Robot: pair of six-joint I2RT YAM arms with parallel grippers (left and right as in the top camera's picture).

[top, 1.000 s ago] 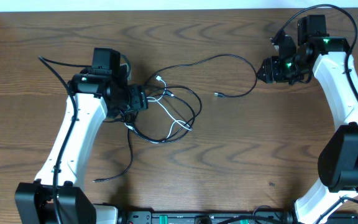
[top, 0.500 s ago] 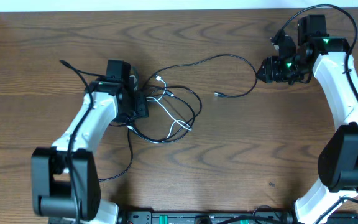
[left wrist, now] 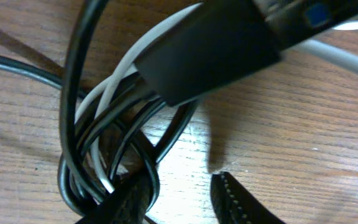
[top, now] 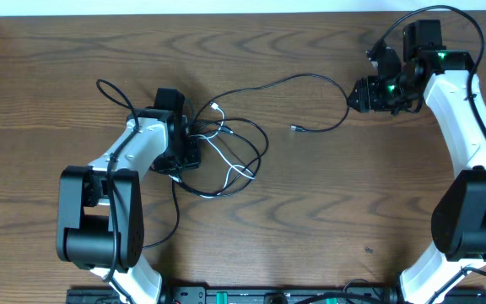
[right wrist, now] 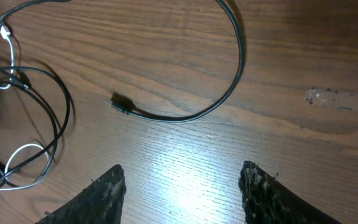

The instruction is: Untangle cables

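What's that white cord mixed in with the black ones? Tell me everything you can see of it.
The white cable is thin, smooth and looks plastic-coated. It lies slack on the wooden table, left of centre, curling in loose loops among the black cables. In the left wrist view its strands pass through a tight knot of black cable, pressed against them. The left pincer sits right at that knot; whether it touches the white strand is unclear. The end plugs are too small to describe.
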